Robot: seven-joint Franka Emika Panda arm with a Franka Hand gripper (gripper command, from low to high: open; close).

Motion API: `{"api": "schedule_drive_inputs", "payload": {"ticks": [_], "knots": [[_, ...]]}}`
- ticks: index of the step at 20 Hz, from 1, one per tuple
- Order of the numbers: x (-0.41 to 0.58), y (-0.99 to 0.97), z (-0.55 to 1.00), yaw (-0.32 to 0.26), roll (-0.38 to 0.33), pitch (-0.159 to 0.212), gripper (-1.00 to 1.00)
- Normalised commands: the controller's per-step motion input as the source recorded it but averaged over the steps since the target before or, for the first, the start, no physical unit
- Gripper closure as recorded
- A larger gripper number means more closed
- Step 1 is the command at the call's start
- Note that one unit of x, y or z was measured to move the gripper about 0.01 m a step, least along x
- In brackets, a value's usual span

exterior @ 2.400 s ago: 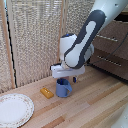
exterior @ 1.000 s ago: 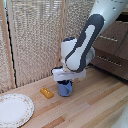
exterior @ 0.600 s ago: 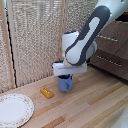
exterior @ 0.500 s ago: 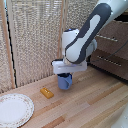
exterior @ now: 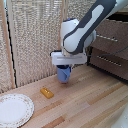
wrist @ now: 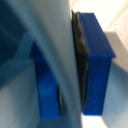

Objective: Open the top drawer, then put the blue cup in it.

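At the exterior view's left, near the front, a white plate (exterior: 14, 109) with a patterned rim lies flat on the wooden table (exterior: 85, 107). Just right of it and a little farther back, a small yellow block (exterior: 47, 92) rests on the boards, its long side running slantwise. Behind both stands a screen of pale woven panels (exterior: 35, 40).

In the middle, the white and grey arm (exterior: 87, 25) comes in from the upper right, bends at a bulky joint and points its wrist straight down. The gripper (exterior: 64, 70) hangs below a flat white flange, and its fingers close on the blue cup (exterior: 64, 75), one finger on each side of the cup's wall. The wrist view shows this close up: a pale blue wall (wrist: 60, 55) stands pinched between two dark blue finger pads (wrist: 94, 60). The cup stands upright with its mouth upward, its long axis vertical, lifted well clear of the tabletop. Its handle is not discernible.

At the right, farther back, stands the dark brown dresser (exterior: 112, 57). The top drawer (exterior: 111, 37) shows its thin silver bar, well apart from the cup.
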Motion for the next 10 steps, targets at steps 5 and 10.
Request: {"api": "schedule_drive_inputs", "payload": {"ticks": [5,10], "knots": [[0.456,0.0,0.82,-0.225,-0.077,0.052,1.0],[0.473,-0.03,0.84,-0.216,-0.075,0.051,1.0]]}}
